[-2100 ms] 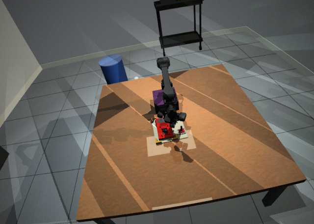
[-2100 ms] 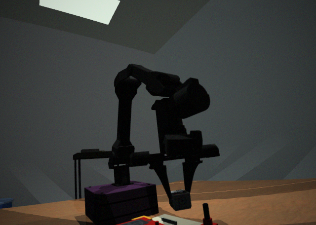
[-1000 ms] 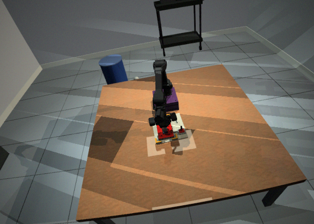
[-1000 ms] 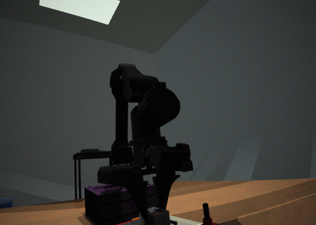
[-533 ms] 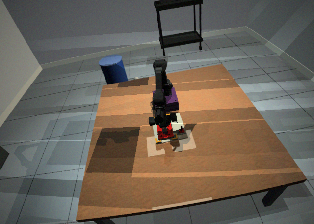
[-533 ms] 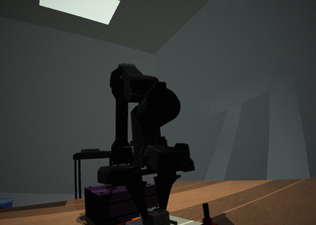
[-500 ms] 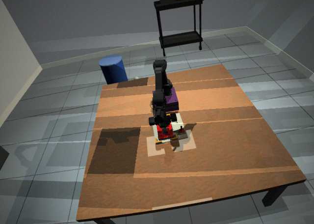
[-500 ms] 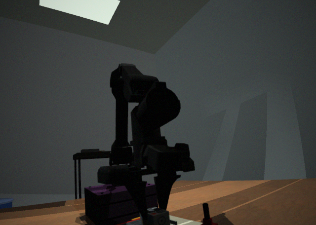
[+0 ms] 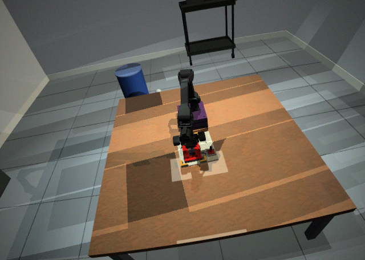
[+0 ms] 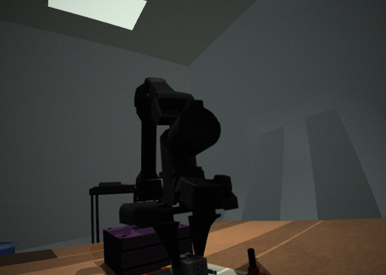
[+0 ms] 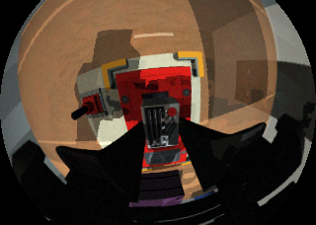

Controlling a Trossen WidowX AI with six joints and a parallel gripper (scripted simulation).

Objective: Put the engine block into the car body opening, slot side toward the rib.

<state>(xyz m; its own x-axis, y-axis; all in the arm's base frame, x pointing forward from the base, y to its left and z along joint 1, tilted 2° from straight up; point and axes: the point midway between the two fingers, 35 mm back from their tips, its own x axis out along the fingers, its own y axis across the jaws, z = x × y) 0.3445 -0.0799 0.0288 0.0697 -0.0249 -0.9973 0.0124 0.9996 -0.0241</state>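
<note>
The engine block (image 10: 193, 266) (image 11: 160, 128), a small grey block with dark slots and a red round spot on top, is between the fingertips of my gripper (image 10: 188, 261) (image 11: 161, 122). The gripper is shut on it. The red car body (image 9: 188, 158) (image 11: 133, 84) lies on the white board (image 11: 148, 62) under the block. A dark part of the opening (image 11: 155, 95) shows just past the block's far edge in the wrist view. The block's underside, its depth in the opening and the rib are hidden.
Yellow-and-grey corner brackets (image 11: 190, 55) (image 11: 115, 67) stand at the car body's far corners. A red part (image 9: 211, 151) (image 11: 93, 106) with an upright black peg (image 10: 251, 258) is beside the car body. A purple box (image 9: 200, 116) (image 10: 137, 247) (image 11: 158, 185) stands near the arm's base.
</note>
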